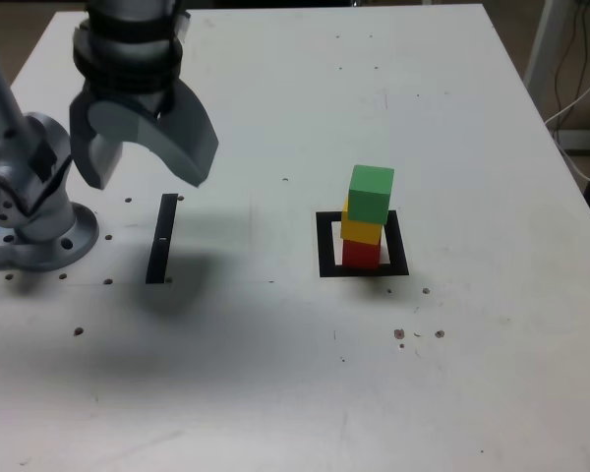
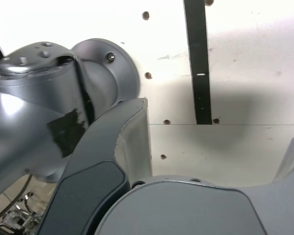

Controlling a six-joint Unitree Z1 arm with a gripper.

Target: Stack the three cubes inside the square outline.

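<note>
Although nothing lay on the near part of the table (image 1: 275, 413), the work looked finished further back: the red cube (image 1: 362, 255) sat inside the square outline (image 1: 324, 246) at the exterior view's right, the yellow cube (image 1: 360, 228) on it and the green cube (image 1: 371, 193) on top, each a little askew. No cube lay loose, so by appearance nothing was left to stack. Farther off at the left, the gripper (image 1: 143, 157) hung above the black strip (image 1: 161, 239), its jaws spread wide and empty, well apart from the stack.
</note>
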